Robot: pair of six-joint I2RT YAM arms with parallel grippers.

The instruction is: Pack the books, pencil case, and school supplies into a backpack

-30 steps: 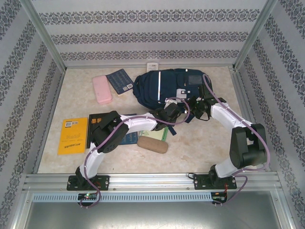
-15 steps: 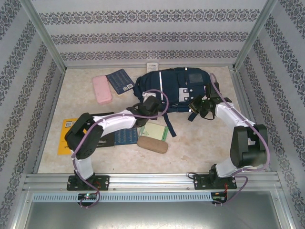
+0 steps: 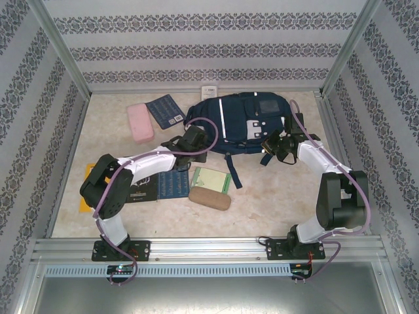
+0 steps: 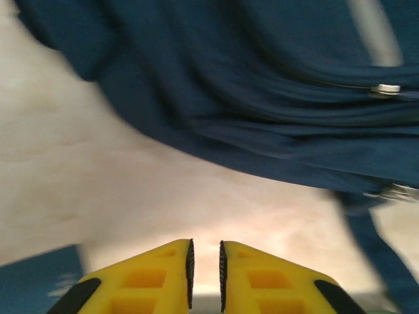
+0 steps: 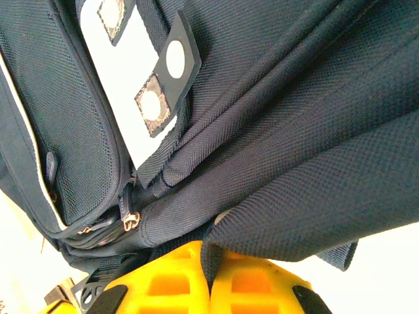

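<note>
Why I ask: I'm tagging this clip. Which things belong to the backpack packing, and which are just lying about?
Job: backpack; dark blue booklet; second blue booklet; pale green notebook; black book; pink case; white pack.
Lying about: nothing certain; the tan pouch may be another case.

Both arms look the same tbh: the left arm (image 3: 147,163) and right arm (image 3: 313,157) have white shells over chunky black joints, with a purple cable (image 3: 217,135) running loose along each. Each black base (image 3: 121,250) is bolted onto the aluminium rail (image 3: 209,247), one near its left end, one right of its middle. The left gripper (image 4: 205,245) and right gripper (image 5: 208,261) have bright yellow fingers (image 4: 147,281) with hollow pockets, black ribbed pads (image 4: 190,271) inside and black corner patches.
</note>
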